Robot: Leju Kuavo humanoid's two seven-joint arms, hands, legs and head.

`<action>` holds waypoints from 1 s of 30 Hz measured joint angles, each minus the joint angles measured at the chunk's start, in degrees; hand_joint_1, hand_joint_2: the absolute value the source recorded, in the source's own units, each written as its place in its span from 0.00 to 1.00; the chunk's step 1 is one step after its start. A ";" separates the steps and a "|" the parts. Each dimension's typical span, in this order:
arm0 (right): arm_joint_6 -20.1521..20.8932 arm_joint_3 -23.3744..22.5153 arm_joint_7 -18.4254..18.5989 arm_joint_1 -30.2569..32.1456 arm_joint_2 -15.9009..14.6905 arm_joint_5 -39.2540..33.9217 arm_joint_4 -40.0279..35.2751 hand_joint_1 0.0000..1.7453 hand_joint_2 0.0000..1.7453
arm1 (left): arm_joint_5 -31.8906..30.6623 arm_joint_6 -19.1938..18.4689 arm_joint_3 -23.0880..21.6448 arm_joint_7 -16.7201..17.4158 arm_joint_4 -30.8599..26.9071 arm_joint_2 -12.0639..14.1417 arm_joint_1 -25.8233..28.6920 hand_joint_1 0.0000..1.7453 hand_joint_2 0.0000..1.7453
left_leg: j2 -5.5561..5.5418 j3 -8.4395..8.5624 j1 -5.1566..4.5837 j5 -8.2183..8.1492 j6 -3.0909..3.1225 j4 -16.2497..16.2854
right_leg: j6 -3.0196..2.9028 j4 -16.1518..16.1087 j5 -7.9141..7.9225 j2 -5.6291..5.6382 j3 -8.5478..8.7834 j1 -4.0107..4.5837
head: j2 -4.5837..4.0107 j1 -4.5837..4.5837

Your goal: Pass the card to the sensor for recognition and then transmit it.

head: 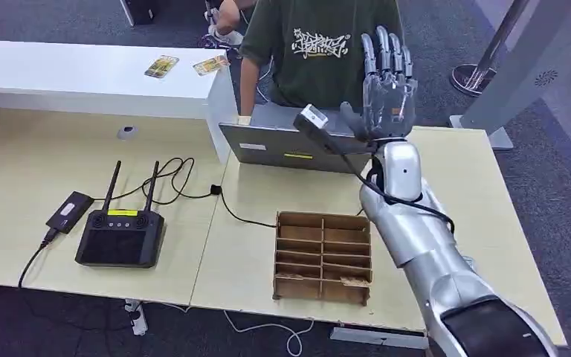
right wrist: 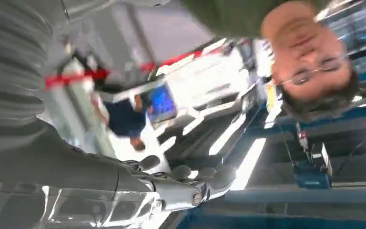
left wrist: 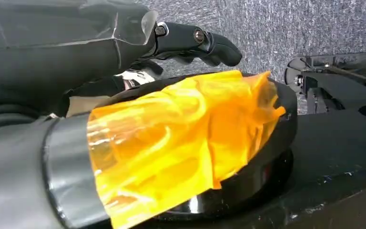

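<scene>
My right hand [head: 386, 82] is raised high over the far side of the table, fingers spread and pointing up, with nothing in it. It hangs just in front of a person in a green shirt [head: 320, 44]. In the right wrist view its fingers [right wrist: 186, 183] stretch out empty below the person. Two cards [head: 161, 66] [head: 210, 65] lie on the white counter [head: 59, 67] at the back left, far from the hand. A small black sensor box [head: 68, 211] with a cable lies at the table's left. My left hand [left wrist: 190, 40] hangs beside my body over grey carpet; its grip is unclear.
A grey laptop [head: 290, 149] stands at the table's far edge below my right hand. A cardboard divider box [head: 323, 256] sits near the front edge. A black controller with two antennas [head: 121, 236] lies on the left, with cables trailing across the table [head: 15, 171].
</scene>
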 joint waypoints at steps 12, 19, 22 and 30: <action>2.67 -2.82 -7.16 9.78 -0.26 -23.34 -10.11 0.00 1.00 | 1.46 0.44 1.64 -1.72 0.00 -0.02 0.39 0.00 0.00 | 0.00 0.00 0.00 0.00 0.00 0.00 | 0.00 -0.02 0.00 -0.01 0.00 0.00 | 0.00 0.00; 2.14 -4.15 -7.86 16.52 -2.05 -24.64 -15.97 0.00 1.00 | 1.70 0.76 2.97 -2.54 0.00 -0.04 0.73 0.00 0.00 | 0.00 -0.01 0.00 -0.02 -0.01 0.00 | 0.00 -0.03 -0.01 0.00 -0.02 0.00 | 0.00 0.00; 1.46 -4.79 -8.34 19.78 -2.86 -25.14 -18.53 0.00 1.00 | 1.77 0.85 3.39 -2.69 0.00 -0.04 0.97 0.00 0.00 | 0.00 -0.01 0.00 -0.03 -0.01 0.00 | 0.00 -0.03 -0.01 0.00 -0.02 0.00 | 0.00 -0.02; 0.81 -6.97 -8.93 27.96 -4.63 -24.77 -25.26 0.00 1.00 | 1.95 1.36 4.41 -3.15 0.00 -0.15 1.26 0.00 0.00 | -0.01 -0.03 -0.01 -0.03 -0.01 0.00 | 0.01 -0.04 -0.03 -0.01 -0.02 -0.01 | 0.00 -0.02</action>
